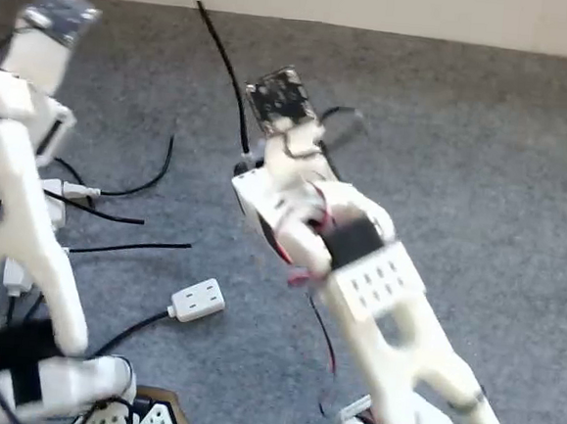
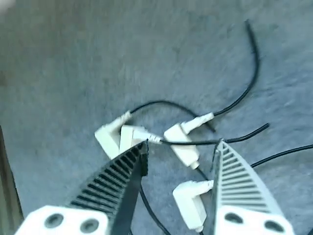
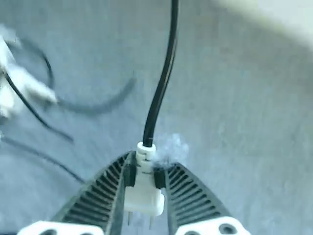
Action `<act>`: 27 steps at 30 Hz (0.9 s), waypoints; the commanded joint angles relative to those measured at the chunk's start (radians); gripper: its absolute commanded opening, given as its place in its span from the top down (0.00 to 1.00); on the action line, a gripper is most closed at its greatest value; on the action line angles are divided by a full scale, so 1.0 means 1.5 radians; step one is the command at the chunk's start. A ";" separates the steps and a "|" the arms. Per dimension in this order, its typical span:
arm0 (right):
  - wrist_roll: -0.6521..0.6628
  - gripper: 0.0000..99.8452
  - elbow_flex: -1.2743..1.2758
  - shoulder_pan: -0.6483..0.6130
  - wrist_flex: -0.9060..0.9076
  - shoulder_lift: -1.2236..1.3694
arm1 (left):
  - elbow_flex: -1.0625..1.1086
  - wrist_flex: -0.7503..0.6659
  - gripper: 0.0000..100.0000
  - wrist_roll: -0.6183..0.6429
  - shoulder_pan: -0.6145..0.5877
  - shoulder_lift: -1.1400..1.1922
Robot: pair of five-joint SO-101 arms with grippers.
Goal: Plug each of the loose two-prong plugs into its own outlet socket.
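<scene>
Grey carpet [image 1: 482, 188] under both arms; the right gripper [image 3: 145, 164] at mid-scene is clamped on a white two-prong plug [image 3: 143, 198], with its prongs toward the wrist and its black cord [image 3: 164, 78] running to the far side. The white outlet block [image 1: 198, 300] lies to its near left, well apart. The left gripper [image 2: 182, 145] hangs with jaws spread over the plugged-in plugs [image 2: 190, 205] at left. The prongs likely need turning square to a socket, then a straight push, and the block looks free to slide, so brace it.
</scene>
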 commanded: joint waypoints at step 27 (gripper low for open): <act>-0.118 1.00 0.349 -0.029 -0.152 -0.304 | 1.004 -0.325 0.60 0.369 0.399 -0.969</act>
